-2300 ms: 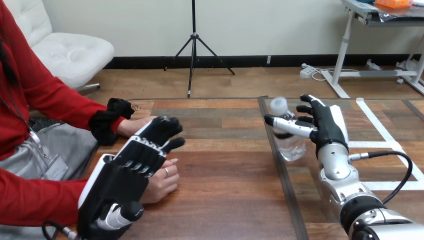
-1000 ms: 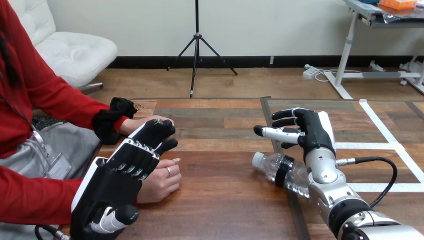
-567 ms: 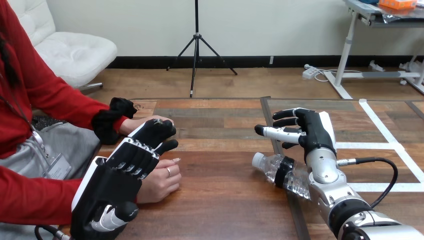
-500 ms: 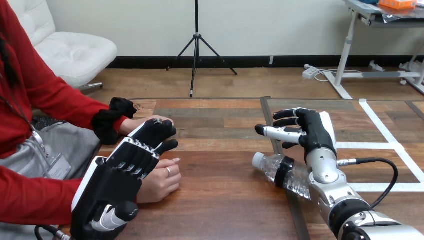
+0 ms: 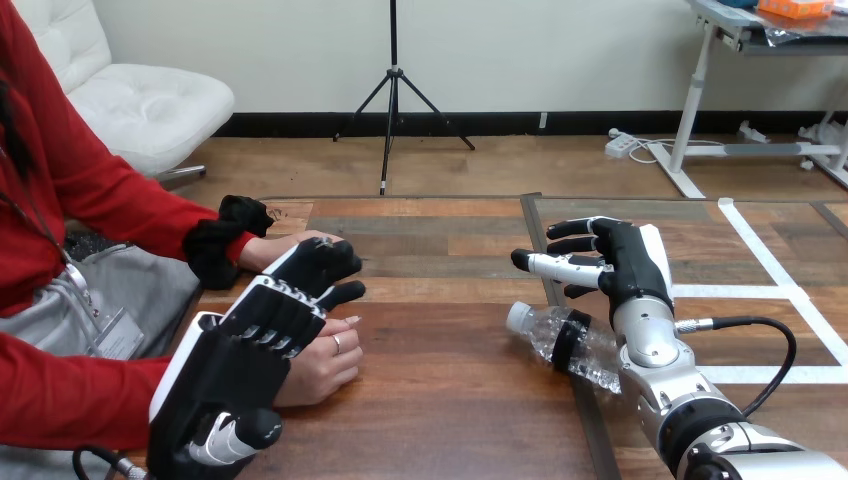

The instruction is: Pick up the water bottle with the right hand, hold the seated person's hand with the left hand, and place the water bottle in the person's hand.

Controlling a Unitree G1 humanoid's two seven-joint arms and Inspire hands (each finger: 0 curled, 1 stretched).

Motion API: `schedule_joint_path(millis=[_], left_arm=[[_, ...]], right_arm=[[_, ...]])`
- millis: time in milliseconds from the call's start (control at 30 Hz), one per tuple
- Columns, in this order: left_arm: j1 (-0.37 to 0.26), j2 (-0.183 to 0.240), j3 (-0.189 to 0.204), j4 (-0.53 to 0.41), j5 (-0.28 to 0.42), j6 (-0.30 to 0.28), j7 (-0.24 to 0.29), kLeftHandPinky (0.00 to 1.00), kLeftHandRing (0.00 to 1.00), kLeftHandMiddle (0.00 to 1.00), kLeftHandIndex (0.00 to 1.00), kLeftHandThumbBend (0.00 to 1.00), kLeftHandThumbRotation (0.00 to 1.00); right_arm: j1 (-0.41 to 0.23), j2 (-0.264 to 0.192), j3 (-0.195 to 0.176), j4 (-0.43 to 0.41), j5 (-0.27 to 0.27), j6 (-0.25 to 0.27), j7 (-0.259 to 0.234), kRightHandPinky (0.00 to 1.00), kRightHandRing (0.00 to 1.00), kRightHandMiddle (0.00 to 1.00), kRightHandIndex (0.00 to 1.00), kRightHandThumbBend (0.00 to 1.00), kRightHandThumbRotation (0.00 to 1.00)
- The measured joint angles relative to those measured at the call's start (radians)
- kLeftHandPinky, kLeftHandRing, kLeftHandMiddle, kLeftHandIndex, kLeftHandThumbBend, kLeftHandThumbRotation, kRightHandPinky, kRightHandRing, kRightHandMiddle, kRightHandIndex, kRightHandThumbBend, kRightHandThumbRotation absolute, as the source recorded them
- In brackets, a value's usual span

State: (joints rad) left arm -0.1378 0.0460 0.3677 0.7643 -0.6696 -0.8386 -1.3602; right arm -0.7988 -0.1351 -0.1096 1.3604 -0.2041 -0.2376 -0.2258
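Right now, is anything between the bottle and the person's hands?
Nothing on the table between them. But the left hand lies over the person's hands, and the bottle lies on its side by the right hand.

Nothing readable here tbh: no text, number or sign can be made out. A dark band is wrapped round the water bottle lying on the table at the right, but no print can be read off it.
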Motion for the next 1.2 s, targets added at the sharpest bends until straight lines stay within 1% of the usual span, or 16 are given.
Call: schedule_joint_path(millis=[133,200,433,500,700,800,967,1200], left_arm=[[0.0,-0.003,-0.001,0.0,0.002,0.012,0.006,0.85,0.9,0.9,0.87,1.0,0.58],[0.0,-0.005,-0.001,0.0,0.002,0.013,0.007,0.85,0.9,0.9,0.87,1.0,0.58],[0.0,-0.006,-0.004,0.0,0.009,0.014,0.016,0.85,0.9,0.9,0.87,1.0,0.57],[0.0,-0.007,-0.004,0.0,0.009,0.013,0.017,0.86,0.9,0.9,0.88,1.0,0.57],[-0.001,-0.009,-0.003,0.0,0.011,-0.009,0.015,0.86,0.9,0.91,0.88,1.0,0.59],[-0.002,-0.012,-0.003,0.0,0.011,-0.023,0.014,0.86,0.9,0.91,0.88,1.0,0.6],[-0.008,-0.018,-0.004,0.002,0.011,-0.026,0.013,0.87,0.9,0.91,0.88,1.0,0.6],[-0.023,-0.032,-0.004,0.015,0.015,-0.059,0.018,0.86,0.9,0.91,0.88,1.0,0.63]], right_arm=[[0.0,-0.005,0.019,0.0,-0.015,0.0,0.006,0.63,0.67,0.68,0.65,0.88,0.04],[0.0,-0.01,0.029,0.0,-0.026,0.001,0.009,0.66,0.7,0.71,0.69,0.89,0.09],[0.0,-0.03,0.067,0.0,-0.06,0.01,0.037,0.71,0.76,0.77,0.77,0.92,0.21],[0.0,-0.036,0.078,0.0,-0.072,0.018,0.047,0.73,0.79,0.8,0.8,0.94,0.26],[0.0,-0.06,0.118,0.0,-0.105,0.048,0.088,0.76,0.83,0.85,0.86,0.95,0.33],[-0.001,-0.074,0.141,-0.001,-0.125,0.069,0.111,0.78,0.85,0.87,0.89,0.97,0.36],[-0.001,-0.097,0.175,-0.001,-0.153,0.087,0.145,0.77,0.86,0.89,0.91,0.97,0.38],[-0.001,-0.123,0.207,-0.011,-0.171,0.108,0.189,0.76,0.88,0.93,0.94,0.97,0.38]])
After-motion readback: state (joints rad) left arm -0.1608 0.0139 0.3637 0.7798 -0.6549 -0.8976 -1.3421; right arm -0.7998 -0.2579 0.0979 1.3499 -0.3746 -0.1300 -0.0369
